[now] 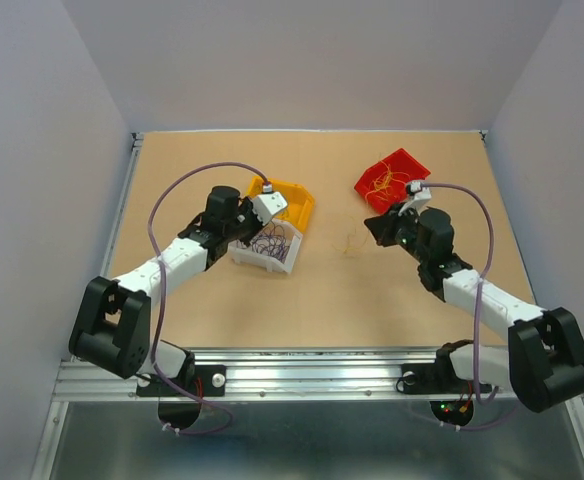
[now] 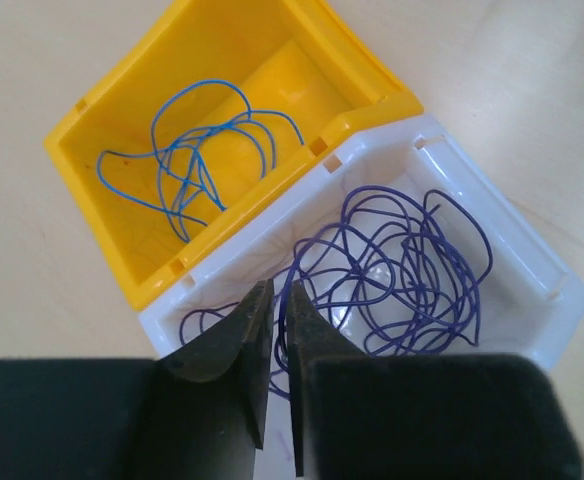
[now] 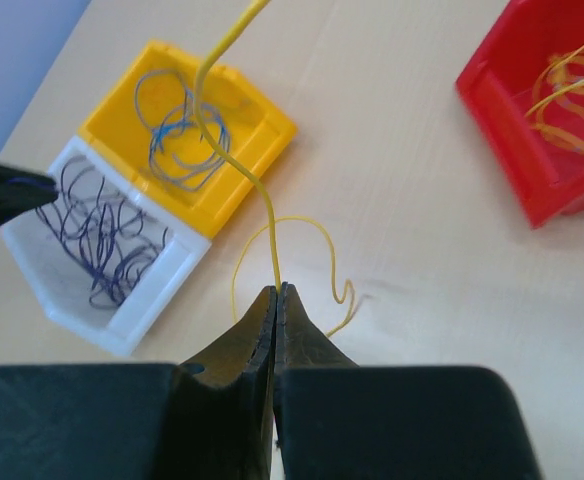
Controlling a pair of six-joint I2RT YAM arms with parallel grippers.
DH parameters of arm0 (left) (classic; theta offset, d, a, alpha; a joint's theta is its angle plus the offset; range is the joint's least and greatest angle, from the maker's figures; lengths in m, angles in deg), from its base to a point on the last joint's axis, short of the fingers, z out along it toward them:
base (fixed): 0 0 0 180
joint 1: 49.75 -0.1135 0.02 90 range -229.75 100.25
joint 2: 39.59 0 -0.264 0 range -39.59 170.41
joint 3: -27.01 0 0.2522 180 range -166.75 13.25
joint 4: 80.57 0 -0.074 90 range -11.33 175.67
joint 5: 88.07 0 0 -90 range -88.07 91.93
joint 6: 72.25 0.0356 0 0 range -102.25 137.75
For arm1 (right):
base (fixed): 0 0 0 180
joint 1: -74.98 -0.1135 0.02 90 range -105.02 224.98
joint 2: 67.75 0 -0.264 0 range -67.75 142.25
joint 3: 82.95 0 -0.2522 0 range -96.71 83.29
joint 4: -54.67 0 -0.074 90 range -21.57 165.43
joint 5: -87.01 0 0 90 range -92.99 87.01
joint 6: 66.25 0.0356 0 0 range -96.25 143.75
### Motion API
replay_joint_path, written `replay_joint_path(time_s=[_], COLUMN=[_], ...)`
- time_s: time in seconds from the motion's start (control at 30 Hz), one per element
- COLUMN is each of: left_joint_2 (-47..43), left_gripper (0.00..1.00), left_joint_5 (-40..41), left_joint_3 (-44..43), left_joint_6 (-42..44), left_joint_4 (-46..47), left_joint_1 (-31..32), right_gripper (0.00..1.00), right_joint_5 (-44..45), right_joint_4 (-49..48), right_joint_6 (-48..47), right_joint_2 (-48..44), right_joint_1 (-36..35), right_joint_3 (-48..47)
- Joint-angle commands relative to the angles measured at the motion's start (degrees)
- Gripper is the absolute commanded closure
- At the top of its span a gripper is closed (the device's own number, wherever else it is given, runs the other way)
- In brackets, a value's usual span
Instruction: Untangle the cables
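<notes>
Purple cables [image 2: 402, 270] lie looped in a white bin [image 2: 512, 250]. My left gripper [image 2: 278, 290] hovers over that bin's near corner, its jaws a narrow slit apart with one purple strand running loose through the gap. In the top view this gripper [image 1: 252, 232] is above the white bin [image 1: 272, 262]. My right gripper [image 3: 277, 290] is shut on a single yellow cable [image 3: 262, 200], which rises from the fingertips while its other loop rests on the table. From above, the right gripper [image 1: 370, 222] sits just in front of the red bin [image 1: 397, 165].
A yellow bin [image 2: 92, 190] holding blue wires [image 2: 202, 150] touches the white bin. The red bin [image 3: 512, 110] holds orange-yellow wires [image 3: 572, 100]. Grey walls enclose the table on three sides.
</notes>
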Motion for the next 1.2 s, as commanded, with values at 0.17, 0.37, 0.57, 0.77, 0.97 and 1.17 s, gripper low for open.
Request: replay_joint_path(time_s=[0.17, 0.37, 0.57, 0.77, 0.97, 1.17], left_joint_2=[-4.7, -8.0, -9.6, -10.1, -10.3, -10.3], left_gripper=[0.41, 0.33, 0.32, 0.32, 0.32, 0.32], left_joint_5=[4.7, 5.4, 5.5, 5.5, 5.5, 5.3], left_joint_3=[2.7, 4.2, 4.9, 5.2, 5.4, 5.4], left_joint_6=[0.9, 0.0, -0.3, -0.4, -0.4, -0.2], left_joint_4=[4.9, 6.6, 7.3, 7.6, 7.6, 7.7], left_joint_1=[0.9, 0.9, 0.9, 0.9, 0.9, 0.9], right_gripper=[1.0, 0.84, 0.44, 0.02, 0.01, 0.38], right_joint_5=[-9.0, -3.1, -3.5, -1.6, 6.4, 13.7], right_joint_4=[10.4, 14.6, 14.5, 14.5, 16.9, 22.5], right_joint_6=[-4.5, -6.0, -8.5, -9.9, -8.8, -9.5], right_joint_2=[15.0, 19.1, 21.1, 25.6, 30.2, 32.4], right_joint_1=[-1.8, -4.6, -7.6, -10.0, -10.7, -11.9], right_joint_3=[-11.3, -14.8, -16.3, -19.0, -22.7, -25.1])
